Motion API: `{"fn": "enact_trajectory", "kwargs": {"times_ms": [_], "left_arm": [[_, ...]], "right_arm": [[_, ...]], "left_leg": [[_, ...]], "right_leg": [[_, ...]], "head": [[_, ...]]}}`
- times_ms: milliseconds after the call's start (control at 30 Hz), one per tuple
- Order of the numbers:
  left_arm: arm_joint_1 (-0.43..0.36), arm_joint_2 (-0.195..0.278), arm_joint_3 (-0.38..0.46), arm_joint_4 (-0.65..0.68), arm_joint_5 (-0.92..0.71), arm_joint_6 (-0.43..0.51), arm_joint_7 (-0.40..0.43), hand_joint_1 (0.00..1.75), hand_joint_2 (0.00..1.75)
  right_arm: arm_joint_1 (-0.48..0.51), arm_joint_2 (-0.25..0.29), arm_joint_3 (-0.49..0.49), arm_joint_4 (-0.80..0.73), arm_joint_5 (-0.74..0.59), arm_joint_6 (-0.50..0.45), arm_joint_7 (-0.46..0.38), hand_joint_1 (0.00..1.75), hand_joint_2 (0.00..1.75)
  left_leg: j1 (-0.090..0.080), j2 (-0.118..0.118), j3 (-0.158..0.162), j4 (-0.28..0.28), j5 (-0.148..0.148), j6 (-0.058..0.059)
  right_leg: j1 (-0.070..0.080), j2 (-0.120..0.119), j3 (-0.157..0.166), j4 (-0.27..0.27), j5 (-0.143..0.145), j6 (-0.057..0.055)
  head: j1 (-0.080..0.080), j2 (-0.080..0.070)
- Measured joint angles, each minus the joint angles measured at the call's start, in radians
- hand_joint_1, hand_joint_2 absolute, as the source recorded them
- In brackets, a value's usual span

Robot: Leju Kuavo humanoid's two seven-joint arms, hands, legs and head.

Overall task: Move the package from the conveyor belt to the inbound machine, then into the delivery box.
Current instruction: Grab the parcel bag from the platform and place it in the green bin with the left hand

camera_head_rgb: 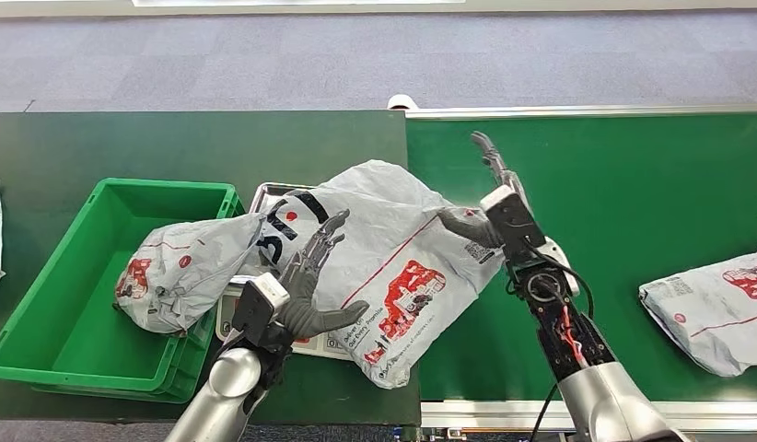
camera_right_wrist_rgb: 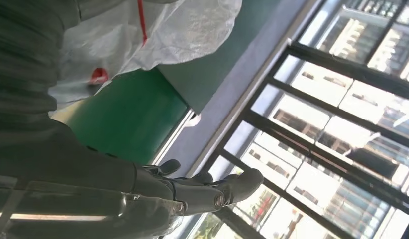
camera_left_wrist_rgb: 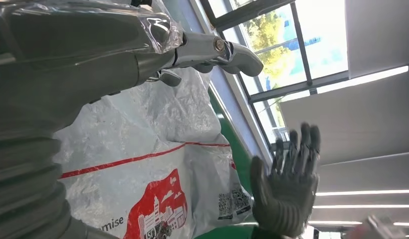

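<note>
Package flat on the inbound machine, long axis slanting from belt edge toward green delivery box. Flanked by left hand and right hand, both spread and empty; left nearer the box.

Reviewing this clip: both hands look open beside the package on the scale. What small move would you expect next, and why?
Probably close both hands inward on the grey package. It lies across the inbound machine, overhanging the conveyor belt, and neither hand grips it: the left robot hand is spread over its left part, and the right robot hand is open at its right edge. The green delivery box waits to the left.
</note>
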Motion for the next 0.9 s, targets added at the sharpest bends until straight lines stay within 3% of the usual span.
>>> {"fn": "enact_trajectory", "kwargs": {"times_ms": [200, 400, 567, 733, 900], "left_arm": [[0.028, 0.0, 0.011, -0.005, -0.011, 0.028, 0.004, 0.0, 1.75], [0.049, -0.001, 0.026, -0.015, -0.024, 0.034, 0.004, 0.0, 1.75], [0.039, -0.002, 0.023, -0.016, -0.111, 0.072, 0.009, 0.0, 1.75], [-0.02, 0.0, 0.011, -0.012, -0.262, 0.124, 0.052, 0.0, 1.75], [-0.11, 0.019, -0.028, 0.01, -0.416, 0.025, 0.08, 0.0, 1.75]], "right_arm": [[0.182, -0.011, -0.126, -0.175, -0.025, -0.035, 0.006, 0.0, 1.75], [0.318, -0.014, -0.193, -0.278, -0.039, -0.028, 0.002, 0.0, 1.75], [0.369, -0.004, -0.227, -0.338, -0.032, -0.01, 0.006, 0.0, 1.75], [0.389, 0.003, -0.229, -0.369, 0.016, 0.014, 0.017, 0.0, 1.75], [0.392, 0.004, -0.236, -0.374, 0.032, 0.027, 0.017, 0.0, 1.75]], "left_leg": [[0.0, 0.0, 0.0, 0.0, 0.0, 0.0], [0.0, 0.0, 0.0, 0.0, 0.0, 0.0], [0.0, 0.001, 0.0, 0.0, 0.0, 0.0], [0.0, 0.001, 0.0, 0.0, 0.0, 0.0], [0.0, 0.0, 0.0, 0.0, 0.0, 0.0]], "right_leg": [[0.0, 0.0, 0.0, 0.0, 0.0, 0.0], [0.0, 0.0, 0.0, 0.0, 0.0, 0.0], [0.0, 0.0, -0.001, 0.0, 0.0, 0.0], [0.0, 0.0, 0.0, 0.0, 0.0, 0.0], [0.0, 0.0, 0.0, 0.0, 0.0, 0.0]], "head": [[0.0, 0.0], [0.0, 0.0], [0.0, 0.0], [0.0, 0.0], [0.0, 0.0]]}}
